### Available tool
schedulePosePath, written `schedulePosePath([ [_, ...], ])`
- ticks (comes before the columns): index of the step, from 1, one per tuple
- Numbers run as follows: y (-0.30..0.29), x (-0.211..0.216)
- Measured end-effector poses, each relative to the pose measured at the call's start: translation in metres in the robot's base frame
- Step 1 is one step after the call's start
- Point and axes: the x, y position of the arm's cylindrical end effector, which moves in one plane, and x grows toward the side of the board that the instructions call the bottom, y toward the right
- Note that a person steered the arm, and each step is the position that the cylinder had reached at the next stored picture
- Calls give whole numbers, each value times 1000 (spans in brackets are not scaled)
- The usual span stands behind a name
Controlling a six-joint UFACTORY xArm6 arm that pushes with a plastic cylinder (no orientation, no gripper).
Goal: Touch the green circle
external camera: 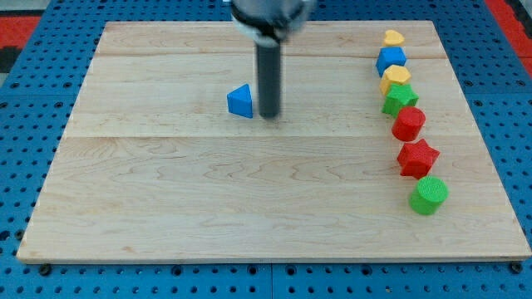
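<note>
No fingers here, just a rod whose tip [268,115] rests beside the blue triangular block [240,101]. The green circle [429,195] sits well apart, lowest in the column at the surface's [208,199] right.

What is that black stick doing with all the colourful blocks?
That stick is my arm's rod, and my tip slides along the wooden board. Right now it sits just to the view's right of a blue triangle. I'm meant to touch the green circle, which is far off at the bottom of a column of blocks along the view's right side, just below a red star. I haven't reached it yet.
</note>
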Motion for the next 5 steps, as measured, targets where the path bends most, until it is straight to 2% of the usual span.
schedulePosePath([
  [1,86,85],
  [2,79,170],
  [3,172,165],
  [4,214,160],
  [5,136,119],
])
